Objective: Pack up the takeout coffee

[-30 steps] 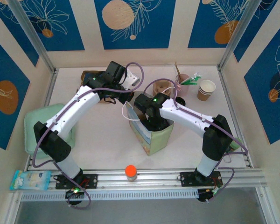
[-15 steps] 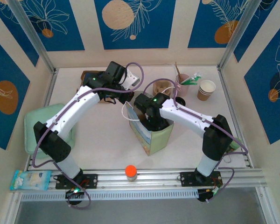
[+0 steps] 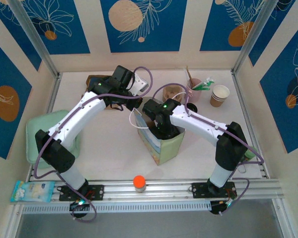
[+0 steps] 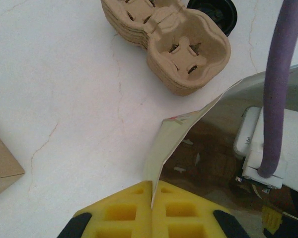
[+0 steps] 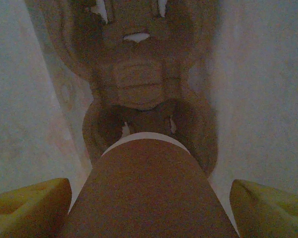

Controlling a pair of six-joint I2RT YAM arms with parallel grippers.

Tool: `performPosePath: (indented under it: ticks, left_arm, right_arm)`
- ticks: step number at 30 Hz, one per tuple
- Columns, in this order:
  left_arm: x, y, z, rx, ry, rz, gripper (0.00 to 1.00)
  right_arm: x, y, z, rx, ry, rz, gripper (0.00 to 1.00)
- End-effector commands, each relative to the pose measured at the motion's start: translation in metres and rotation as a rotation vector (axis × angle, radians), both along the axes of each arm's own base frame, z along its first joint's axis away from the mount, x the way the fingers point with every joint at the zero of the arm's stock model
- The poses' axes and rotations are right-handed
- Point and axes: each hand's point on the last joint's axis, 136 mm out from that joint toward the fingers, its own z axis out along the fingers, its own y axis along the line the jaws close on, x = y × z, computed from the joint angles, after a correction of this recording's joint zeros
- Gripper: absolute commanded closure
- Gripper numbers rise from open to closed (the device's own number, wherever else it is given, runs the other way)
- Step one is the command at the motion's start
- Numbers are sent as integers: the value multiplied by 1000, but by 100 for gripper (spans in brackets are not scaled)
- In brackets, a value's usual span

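My left pincer (image 4: 152,198) is pressed fully together on the thin upper edge of the bag (image 4: 176,134), pulling that side outward so the mouth stays wide. My right pincer (image 5: 150,208) reaches down inside the bag with its jaws spread broad around the paper cup (image 5: 146,168), one yellow pad on each side of its wall. The cup hangs upright just above the carrier tray (image 5: 139,84) lying on the bag's floor, roughly over the near pocket. I judge the cup to be light, thin-walled and easy to dent, with a smooth skin that could slip. So the hold belongs on the middle of the wall below the white rim, firm enough to carry but never squeezing. I cannot tell whether it holds any drink, so I treat it as if it could spill and keep it level. The bag is soft and floppy, and its edge would fold inward if released. Beyond the bag lie the stack of spare trays (image 4: 184,54) and, further right of it, spare cups (image 3: 219,95).
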Motion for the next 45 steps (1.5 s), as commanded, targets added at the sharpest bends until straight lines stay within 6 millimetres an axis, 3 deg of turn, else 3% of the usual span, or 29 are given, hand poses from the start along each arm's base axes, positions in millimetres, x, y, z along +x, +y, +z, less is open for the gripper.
performPosePath:
  ticks: [1, 45]
  left_arm:
    - [-8, 5, 1, 11, 1, -8, 94]
    - [-10, 4, 2, -6, 2, -13, 94]
  right_arm:
    - [-3, -4, 6, 17, -11, 5, 70]
    - [-1, -2, 5, 22, -33, 17, 71]
